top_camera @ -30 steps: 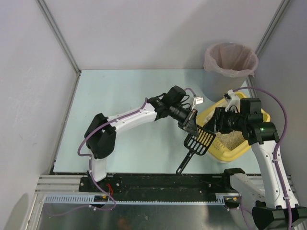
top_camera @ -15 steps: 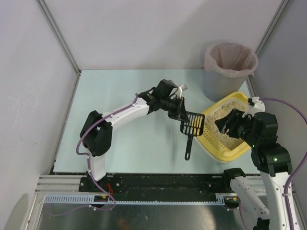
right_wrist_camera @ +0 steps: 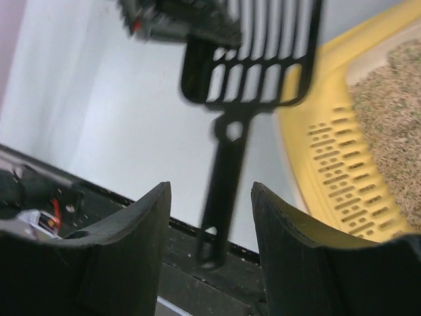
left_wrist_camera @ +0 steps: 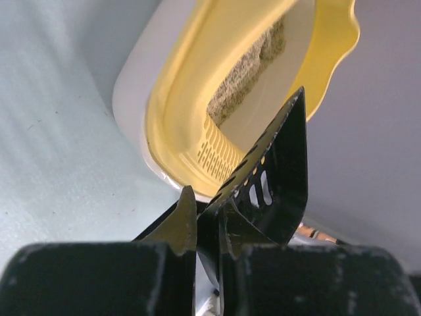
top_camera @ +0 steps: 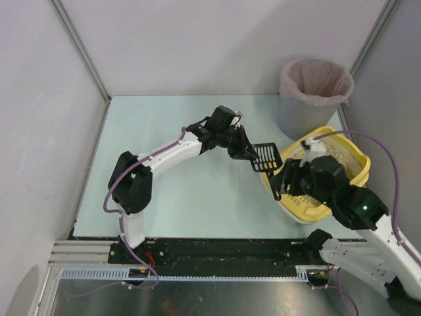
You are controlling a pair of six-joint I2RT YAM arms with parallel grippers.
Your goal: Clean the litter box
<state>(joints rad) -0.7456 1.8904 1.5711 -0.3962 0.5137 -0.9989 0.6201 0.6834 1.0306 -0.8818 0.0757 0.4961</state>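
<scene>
The table is pale green, and the left arm reaches across it from the near left toward the right. The left gripper is clamped on a black slotted scoop. In the left wrist view its fingers pinch one edge of the scoop, which stands on edge in front of the litter box.

The scoop head hangs just left of the box's left corner, above the table. In the right wrist view the scoop shows its grid of slots, and its handle points down toward the near edge. That picture is blurred.

The right gripper is at the box's near-left corner, just below the scoop. Its fingers stand apart and hold nothing. The handle is seen through the gap between them, and I cannot tell whether it touches either finger.

The yellow litter box sits at the right of the table by the right wall, with beige litter inside. A grey bin with a pink liner stands just behind it.
</scene>
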